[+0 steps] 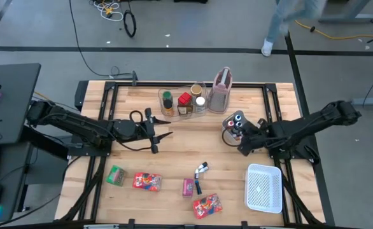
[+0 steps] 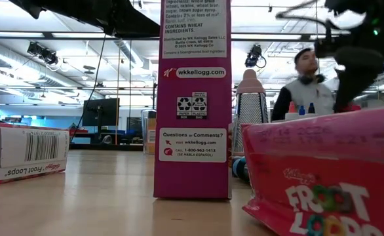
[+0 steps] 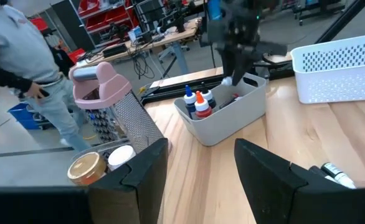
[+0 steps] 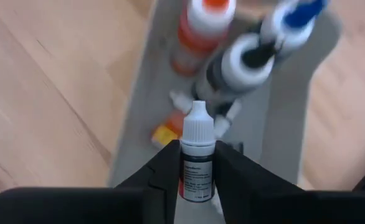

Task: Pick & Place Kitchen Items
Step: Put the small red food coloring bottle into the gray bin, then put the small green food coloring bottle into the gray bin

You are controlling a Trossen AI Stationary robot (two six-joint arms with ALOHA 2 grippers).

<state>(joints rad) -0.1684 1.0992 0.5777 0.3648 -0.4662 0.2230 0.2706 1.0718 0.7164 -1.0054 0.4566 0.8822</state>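
We log the right gripper [image 4: 198,171] pinching a white-capped bottle [image 4: 198,155] over the grey tray [image 1: 232,135], right of centre on the wood table [image 1: 174,149]. Left gripper [image 3: 198,168] is spread. A person [image 3: 27,56] stands beyond.

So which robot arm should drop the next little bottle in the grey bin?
Right. Its gripper already pinches a white-capped bottle above the grey bin; the left gripper is open, farther away.
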